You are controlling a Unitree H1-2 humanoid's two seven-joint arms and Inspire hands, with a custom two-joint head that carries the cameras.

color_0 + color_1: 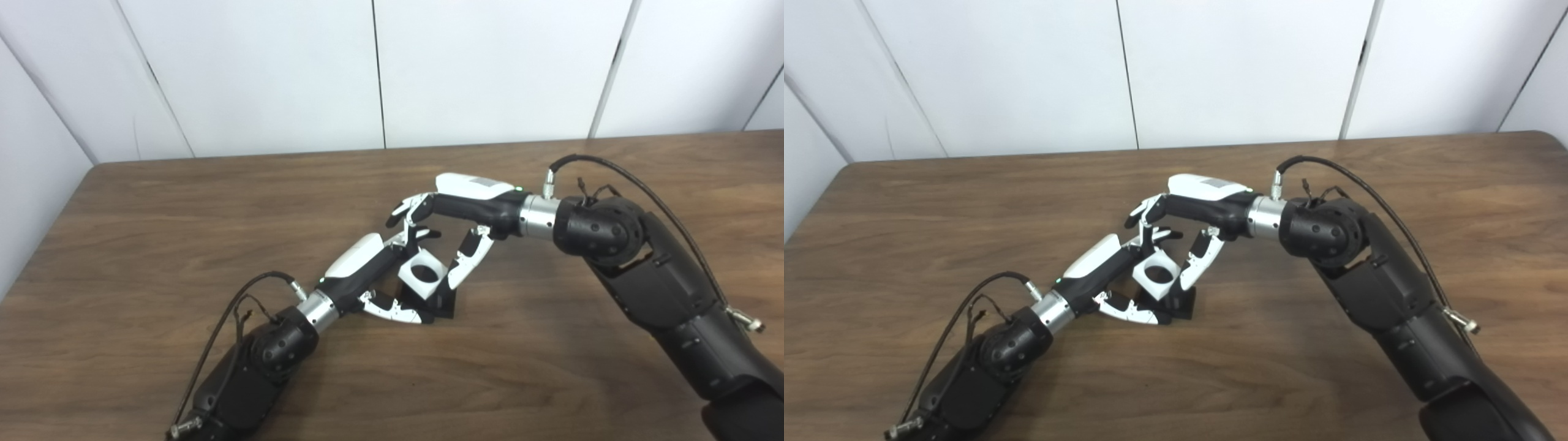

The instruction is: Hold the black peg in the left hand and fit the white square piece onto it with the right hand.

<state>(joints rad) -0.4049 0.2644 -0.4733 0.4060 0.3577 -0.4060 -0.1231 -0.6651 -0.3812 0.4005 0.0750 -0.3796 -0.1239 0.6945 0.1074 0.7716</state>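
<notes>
Surface: a dark brown wood-grain table, backed by plain white wall panels.

Black peg: a black plastic peg piece stands on the table near its middle, its base touching the wood; only its lower part shows, since the white piece covers the rest.

White square piece: a white square plastic block with a round hole through its face sits tilted against the top of the black peg. Whether it is fully seated on the peg cannot be told.

Left hand: the black-and-white left hand reaches in from the lower left, its fingers reaching past the peg's far side and its thumb low beside the base, gripping the peg.

Right hand: the black-and-white right hand comes from the right, above the block; its fingers bend down at the block's far edge and its thumb presses the right edge, pinching the block.
</notes>
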